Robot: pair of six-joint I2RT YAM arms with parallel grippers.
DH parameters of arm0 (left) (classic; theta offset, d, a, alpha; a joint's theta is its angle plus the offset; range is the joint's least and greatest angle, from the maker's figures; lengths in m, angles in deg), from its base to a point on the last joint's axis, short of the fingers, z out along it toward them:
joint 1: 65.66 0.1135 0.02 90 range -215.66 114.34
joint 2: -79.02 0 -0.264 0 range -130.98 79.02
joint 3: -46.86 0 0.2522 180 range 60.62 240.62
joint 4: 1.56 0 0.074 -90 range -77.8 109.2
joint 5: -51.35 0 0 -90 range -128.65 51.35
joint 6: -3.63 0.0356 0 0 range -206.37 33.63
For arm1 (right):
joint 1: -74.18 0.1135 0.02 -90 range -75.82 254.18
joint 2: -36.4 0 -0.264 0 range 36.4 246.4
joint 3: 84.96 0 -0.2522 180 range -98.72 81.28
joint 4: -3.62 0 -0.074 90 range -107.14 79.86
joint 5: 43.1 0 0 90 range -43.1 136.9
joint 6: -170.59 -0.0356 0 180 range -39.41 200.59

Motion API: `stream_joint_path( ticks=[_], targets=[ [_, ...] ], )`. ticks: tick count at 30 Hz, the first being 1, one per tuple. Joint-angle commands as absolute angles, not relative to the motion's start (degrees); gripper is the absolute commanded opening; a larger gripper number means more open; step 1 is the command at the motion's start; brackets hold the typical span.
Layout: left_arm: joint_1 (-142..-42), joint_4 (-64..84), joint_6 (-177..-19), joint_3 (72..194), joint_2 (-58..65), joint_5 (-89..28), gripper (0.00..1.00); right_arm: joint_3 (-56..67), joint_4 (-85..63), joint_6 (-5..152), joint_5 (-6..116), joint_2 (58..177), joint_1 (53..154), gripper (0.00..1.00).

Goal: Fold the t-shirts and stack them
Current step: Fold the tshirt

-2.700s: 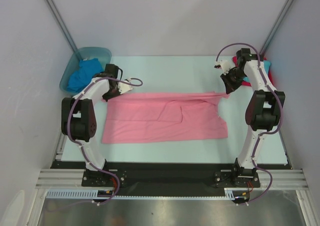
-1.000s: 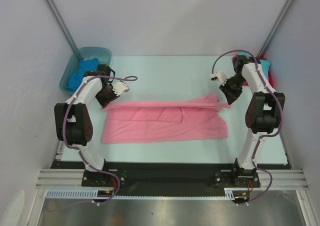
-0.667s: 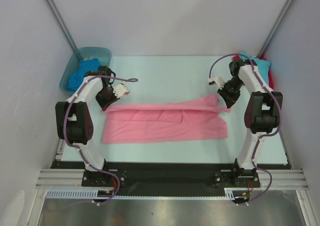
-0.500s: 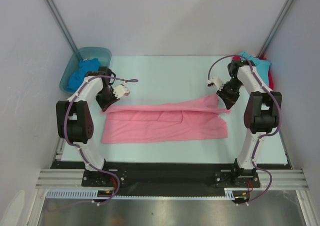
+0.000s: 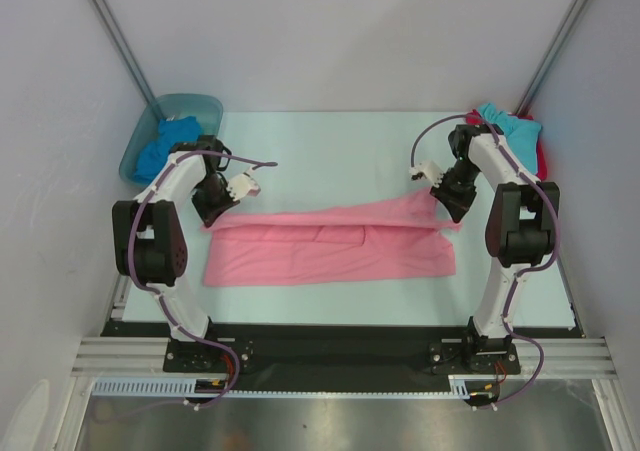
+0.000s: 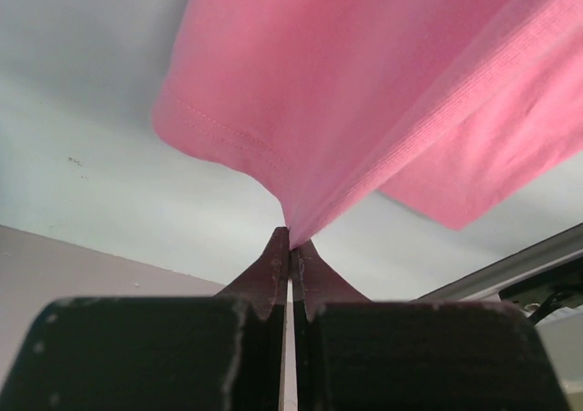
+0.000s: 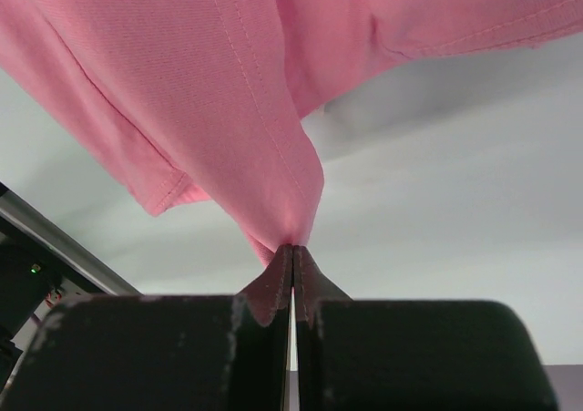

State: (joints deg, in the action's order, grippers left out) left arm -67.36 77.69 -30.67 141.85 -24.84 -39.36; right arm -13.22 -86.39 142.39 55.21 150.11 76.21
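A pink t-shirt (image 5: 330,246) lies spread across the middle of the table, its far edge lifted and doubled toward the near side. My left gripper (image 5: 213,214) is shut on its far left corner, and the cloth (image 6: 364,92) fans out from the gripper (image 6: 291,245). My right gripper (image 5: 447,204) is shut on the far right corner, the pink cloth (image 7: 228,83) hanging from the gripper (image 7: 292,250). A royal blue t-shirt (image 5: 166,143) sits in the tub. A turquoise t-shirt (image 5: 503,122) and a red one (image 5: 541,153) lie at the far right.
A blue-green translucent tub (image 5: 170,131) stands at the far left corner. Slanted frame posts (image 5: 120,41) rise at both back corners. The pale table (image 5: 330,151) runs to grey walls on three sides, with the arm bases along the near rail (image 5: 340,356).
Both grippers have carried the far edge of the pink t-shirt toward the near side, so the shirt looks narrower. The right arm has uncovered more of the turquoise shirt.
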Motion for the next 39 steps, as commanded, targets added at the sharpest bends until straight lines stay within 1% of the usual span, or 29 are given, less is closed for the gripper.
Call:
stream_joint_path(
  ticks=[1, 7, 8, 9, 10, 11, 12, 13, 14, 15, 16, 19, 26, 27, 28, 32, 34, 35, 39],
  targets=[
    [-66.2, 79.8, -28.5, 143.8, -24.2, -39.6, 0.0, -13.7, -97.0, 144.1, 51.3, 146.9, 75.7, 0.0],
    [-66.3, 80.4, -27.4, 143.1, -25.0, -40.6, 0.01, -13.4, -96.9, 144.0, 50.9, 146.9, 75.9, 0.0],
    [-66.2, 80.4, -27.1, 142.9, -25.1, -41.1, 0.02, -13.2, -97.0, 144.1, 50.7, 147.0, 75.8, 0.0],
    [-66.2, 80.5, -26.9, 142.9, -25.1, -41.4, 0.07, -13.0, -97.0, 144.2, 50.3, 147.0, 75.9, 0.02],
    [-66.3, 80.6, -26.6, 142.8, -25.3, -41.6, 0.14, -12.9, -97.1, 144.4, 50.1, 147.0, 75.9, 0.1],
    [-66.3, 80.7, -26.4, 142.9, -25.5, -42.2, 0.32, -12.8, -97.0, 144.7, 50.0, 146.8, 75.9, 0.36],
    [-66.3, 80.9, -26.0, 142.9, -25.5, -42.4, 0.43, -12.9, -97.0, 145.0, 49.7, 146.6, 75.9, 0.47],
    [-66.3, 80.9, -25.8, 143.0, -25.6, -42.9, 0.52, -12.9, -97.0, 145.2, 49.7, 146.4, 75.9, 0.55],
    [-66.3, 81.1, -25.4, 143.0, -25.7, -43.3, 0.75, -13.0, -96.9, 145.4, 49.4, 146.5, 75.9, 0.65],
    [-66.3, 81.4, -25.1, 143.0, -25.8, -44.1, 0.8, -13.5, -96.8, 145.4, 49.0, 146.5, 75.8, 0.74],
    [-66.3, 81.3, -24.9, 143.1, -25.8, -44.5, 0.82, -13.7, -96.8, 145.5, 49.1, 146.4, 75.8, 0.79],
    [-66.2, 81.2, -24.1, 143.6, -25.6, -45.9, 0.79, -15.0, -96.9, 145.6, 49.0, 146.7, 75.4, 0.8],
    [-65.8, 79.2, -26.4, 145.6, -26.9, -46.5, 0.8, -18.5, -95.5, 144.0, 50.8, 147.8, 74.6, 0.8],
    [-65.8, 77.5, -26.9, 145.6, -26.9, -46.6, 0.79, -18.7, -94.3, 143.4, 50.7, 147.8, 74.6, 0.8],
    [-65.8, 77.4, -27.1, 146.2, -26.9, -46.2, 0.76, -19.0, -93.6, 143.0, 50.8, 147.9, 74.6, 0.8],
    [-66.5, 80.7, -28.1, 148.6, -27.2, -40.3, 0.76, -21.7, -91.0, 141.1, 51.1, 149.3, 74.6, 0.79],
    [-67.5, 82.7, -28.0, 149.1, -26.9, -39.1, 0.76, -22.8, -90.0, 140.2, 51.2, 149.9, 74.9, 0.79],
    [-68.0, 83.0, -27.2, 149.0, -26.0, -36.8, 0.76, -23.1, -89.2, 139.8, 51.6, 150.0, 74.9, 0.79],
    [-71.0, 82.3, -25.5, 146.1, -24.9, -35.8, 0.76, -24.4, -86.8, 138.2, 51.6, 151.4, 75.6, 0.78]
  ],
)
